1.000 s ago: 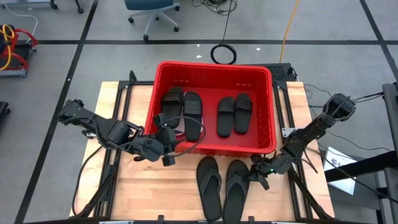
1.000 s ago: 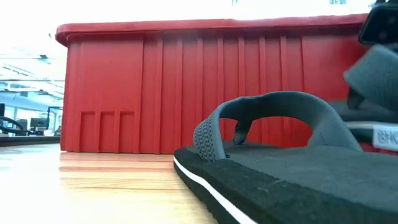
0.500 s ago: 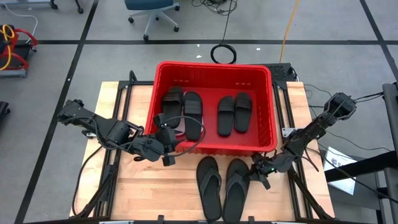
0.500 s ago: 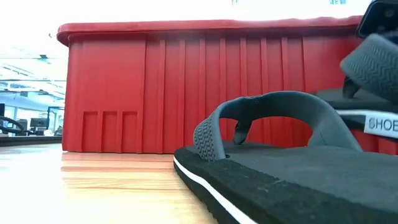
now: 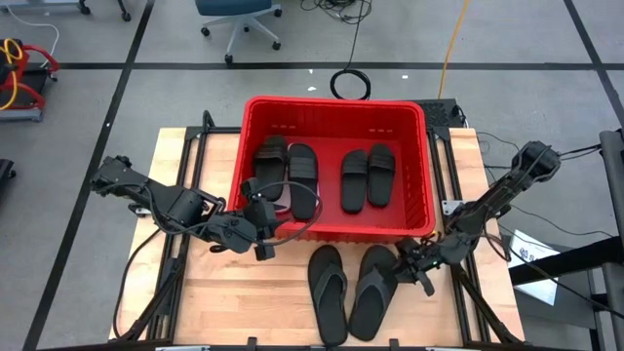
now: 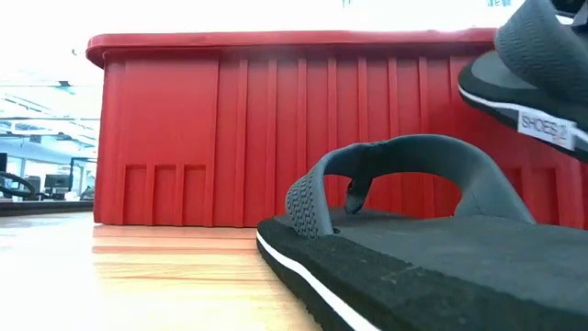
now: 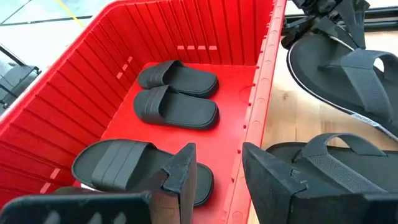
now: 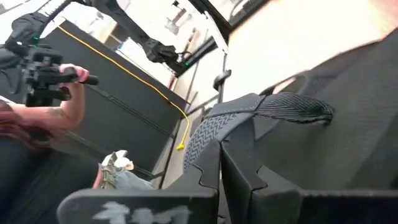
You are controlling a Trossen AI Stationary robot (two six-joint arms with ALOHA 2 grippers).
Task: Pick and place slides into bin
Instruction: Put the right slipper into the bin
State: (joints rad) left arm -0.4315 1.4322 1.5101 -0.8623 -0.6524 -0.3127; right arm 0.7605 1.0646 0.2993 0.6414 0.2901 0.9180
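High view: red bin (image 5: pixel 255 107) at the far middle of the worktop (image 5: pixel 214 292), four black wide-strap slides in it, one pair (image 5: pixel 287 168) on the left side, another pair (image 5: pixel 368 178) on the right side. A black thong flip-flop (image 5: pixel 327 291) lies flat on the worktop just in front of the bin; its mate, the lifted flip-flop (image 5: pixel 374 288), sits skewed beside it with the right claw (image 5: pixel 414 265) clenched on its edge nearest the bin. Left claw (image 5: pixel 261 232) waits at the bin's near-left corner, released, holding nothing. No white pair visible here. Low view: flat flip-flop in the foreground, lifted flip-flop tilted up off the worktop at upper right, bin wall behind. Left wrist view: both strap pairs on the bin floor, both flip-flops outside past the rim, left fingers (image 7: pixel 186 177) apart and empty. Right wrist view: fingers pressed together on the lifted flip-flop's strap area; a person in the background. Progress judgement: four slides binned, one in hand, one left on the worktop.
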